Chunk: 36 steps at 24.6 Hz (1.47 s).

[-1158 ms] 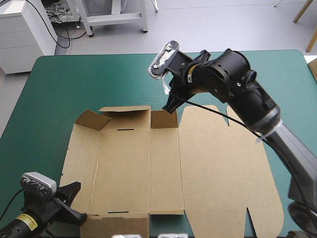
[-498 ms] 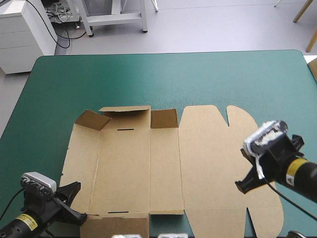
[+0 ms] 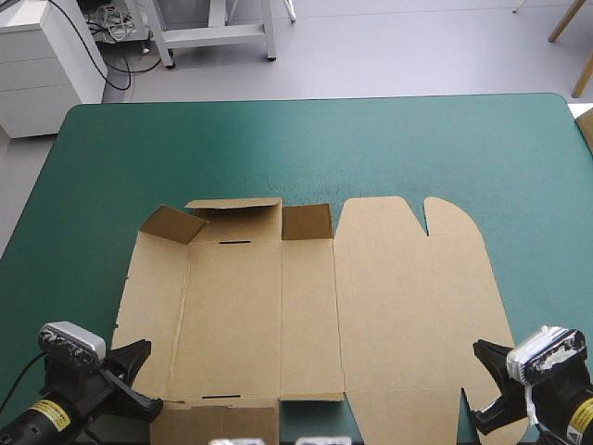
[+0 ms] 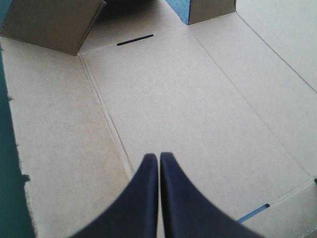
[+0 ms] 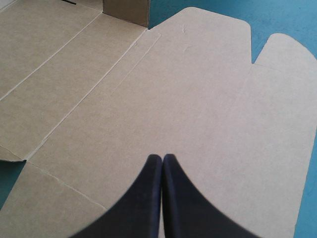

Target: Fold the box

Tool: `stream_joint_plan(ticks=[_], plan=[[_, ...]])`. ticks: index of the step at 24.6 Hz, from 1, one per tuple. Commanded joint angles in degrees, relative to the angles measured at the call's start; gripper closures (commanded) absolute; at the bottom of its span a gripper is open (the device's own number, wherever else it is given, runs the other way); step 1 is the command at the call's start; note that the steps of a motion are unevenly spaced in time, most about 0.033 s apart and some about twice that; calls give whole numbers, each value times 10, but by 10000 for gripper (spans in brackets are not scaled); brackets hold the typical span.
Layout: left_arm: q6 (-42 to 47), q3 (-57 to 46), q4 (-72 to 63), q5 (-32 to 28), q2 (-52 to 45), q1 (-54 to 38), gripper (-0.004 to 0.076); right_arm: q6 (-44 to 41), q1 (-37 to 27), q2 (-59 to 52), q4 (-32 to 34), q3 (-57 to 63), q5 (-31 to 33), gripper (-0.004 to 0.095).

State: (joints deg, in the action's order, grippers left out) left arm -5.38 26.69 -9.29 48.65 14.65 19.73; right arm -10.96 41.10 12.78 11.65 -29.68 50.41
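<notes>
Well, the left end effector has its two black fingers pressed together into a point and grips nothing. It hangs low over the brown box, right by the crease between the side strip and the base panel; whether it touches the board I cannot tell. The right end effector is likewise pinched to a point and empty, poised above the wide lid panel.

Ahead of the left one, at the sheet's far end, two corner flaps and the end wall between them stand partly raised behind a slot. Most of the rest lies flat on the teal-green desk.

To my eye the step in hand is getting a side wall up. I would want the fingers parted before they descend. One end effector should press the base flat while the other slips under the strip's free edge. It should then hinge the strip slowly along the scored crease, so the sheet neither slides nor buckles off the line.
</notes>
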Motion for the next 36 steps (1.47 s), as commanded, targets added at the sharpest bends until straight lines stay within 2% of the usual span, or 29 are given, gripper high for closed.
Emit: stream_joint_plan(ticks=[1,5,8,9,10,11,12,14,21,23,27,36], plan=[[2,13,-12,-37,7,3,731,-5,-3,-17,-1,10,-54,928],[2,13,-12,-37,7,3,721,-4,-3,-24,-6,11,-59,928],[-3,13,-12,-37,7,3,654,-4,-3,-24,-6,11,-59,928],[-3,13,-12,-37,7,3,599,-4,-3,-24,-6,11,-59,928],[-5,13,-12,-37,7,3,493,-3,-3,-24,-6,11,-59,928],[-5,13,-12,-37,7,3,426,-3,-3,-24,-6,11,-59,928],[-3,13,-10,-40,7,3,304,-3,-3,-24,-6,11,-59,928],[2,13,-18,-50,7,3,252,-3,-3,-24,-6,11,-59,928],[24,18,-60,-43,10,3,304,-3,-3,-24,-6,11,-59,928],[54,38,-54,-19,32,3,304,-3,-3,-24,-6,11,-59,928],[108,109,21,69,122,3,304,-3,-3,-24,-6,11,-59,928],[115,222,44,168,275,3,304,-3,-3,-24,-6,11,-59,928]])
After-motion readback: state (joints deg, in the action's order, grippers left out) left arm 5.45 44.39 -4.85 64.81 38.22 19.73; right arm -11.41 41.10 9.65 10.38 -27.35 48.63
